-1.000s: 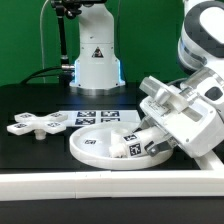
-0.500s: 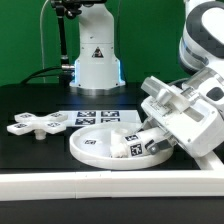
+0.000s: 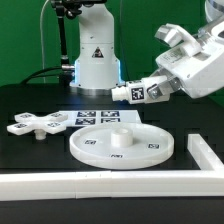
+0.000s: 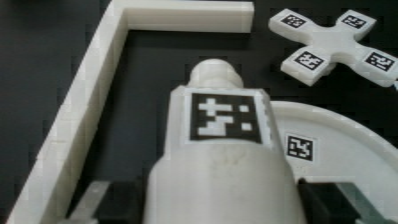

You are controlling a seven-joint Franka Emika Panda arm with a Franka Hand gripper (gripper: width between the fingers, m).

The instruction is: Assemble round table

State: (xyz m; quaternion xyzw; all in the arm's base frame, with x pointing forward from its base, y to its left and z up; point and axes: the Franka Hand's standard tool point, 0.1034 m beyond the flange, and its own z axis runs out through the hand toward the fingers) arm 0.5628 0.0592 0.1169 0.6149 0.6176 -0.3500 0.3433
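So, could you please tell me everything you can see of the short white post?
The post is a short white cylinder, seemingly plastic, with a narrower rounded tip and square black-and-white tags. The gripper grips one end, holding it almost level in the air above the round disc, tip toward the exterior view's left. Nothing else touches it.

Exterior view: bright, even light from overhead. The white round disc (image 3: 122,146) stands out sharply against the matte black surface (image 3: 30,100) and casts only a faint, soft shadow. A blue glow shows on the arm's base (image 3: 70,66). Wrist view: the cylindrical post (image 4: 222,150), close to the lens, appears soft and grainy.
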